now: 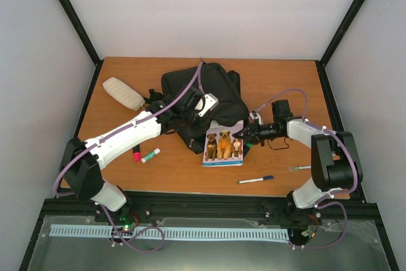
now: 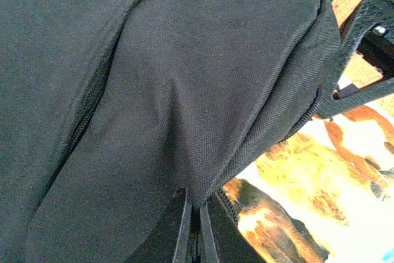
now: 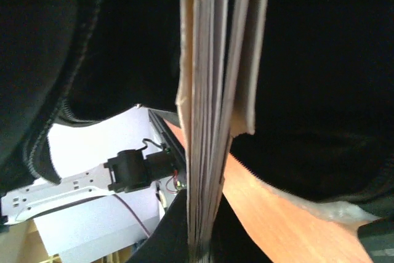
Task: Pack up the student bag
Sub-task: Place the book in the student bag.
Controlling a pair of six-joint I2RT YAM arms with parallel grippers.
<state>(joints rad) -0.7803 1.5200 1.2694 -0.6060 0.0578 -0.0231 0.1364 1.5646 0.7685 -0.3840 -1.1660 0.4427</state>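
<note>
The student bag (image 1: 203, 90), a large black backpack, lies at the table's middle. My left gripper (image 1: 189, 122) is shut on a fold of the bag's fabric at its near edge; in the left wrist view the gripper (image 2: 196, 207) pinches the black cloth (image 2: 184, 90). My right gripper (image 1: 245, 134) is shut on a book with dogs on its cover (image 1: 223, 145), whose far end lies at the bag's opening. In the right wrist view the gripper (image 3: 203, 247) clamps the book's page edges (image 3: 212, 90), with the dark bag (image 3: 320, 78) around them. The book also shows in the left wrist view (image 2: 308, 177).
A cream pencil pouch (image 1: 124, 92) lies at the back left. A pink marker (image 1: 136, 153) and a white green-capped stick (image 1: 150, 155) lie near the left arm. A blue pen (image 1: 255, 179) and a clear pen (image 1: 299, 168) lie at the front right.
</note>
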